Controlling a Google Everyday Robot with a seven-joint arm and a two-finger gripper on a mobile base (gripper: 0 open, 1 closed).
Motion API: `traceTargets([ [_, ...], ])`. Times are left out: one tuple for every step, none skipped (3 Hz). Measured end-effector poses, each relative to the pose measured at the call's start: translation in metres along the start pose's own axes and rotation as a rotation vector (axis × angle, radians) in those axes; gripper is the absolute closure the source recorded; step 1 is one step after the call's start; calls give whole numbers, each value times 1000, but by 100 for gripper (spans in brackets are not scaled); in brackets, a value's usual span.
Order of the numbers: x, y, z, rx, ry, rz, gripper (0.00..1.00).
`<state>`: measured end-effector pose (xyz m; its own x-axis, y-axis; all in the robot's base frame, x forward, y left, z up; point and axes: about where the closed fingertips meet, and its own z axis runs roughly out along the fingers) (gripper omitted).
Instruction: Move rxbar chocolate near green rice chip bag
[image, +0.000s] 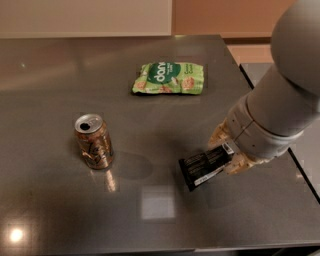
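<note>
Gripper (229, 152): lower right of the frame, at the end of the grey arm; jaws clenched on the rxbar chocolate's white-label end.
Rxbar chocolate (205, 166): lower right of centre, black wrapper slanting out leftward from the jaws; held by one end, likely so that it can be carried.
Green rice chip bag (168, 78): upper centre, lying flat, well apart from the bar; the destination.
Soda can (93, 141): left of centre, upright, off the likely path.
Table (50, 75): dark, glossy; bears the can and the green bag.
</note>
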<state>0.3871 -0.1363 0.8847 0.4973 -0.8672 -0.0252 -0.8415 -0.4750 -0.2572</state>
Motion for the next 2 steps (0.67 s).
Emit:
traceTargets([
  [9,-42,-13,42,-10,117,100],
  [28,-87,-18,77,-44,255,100],
])
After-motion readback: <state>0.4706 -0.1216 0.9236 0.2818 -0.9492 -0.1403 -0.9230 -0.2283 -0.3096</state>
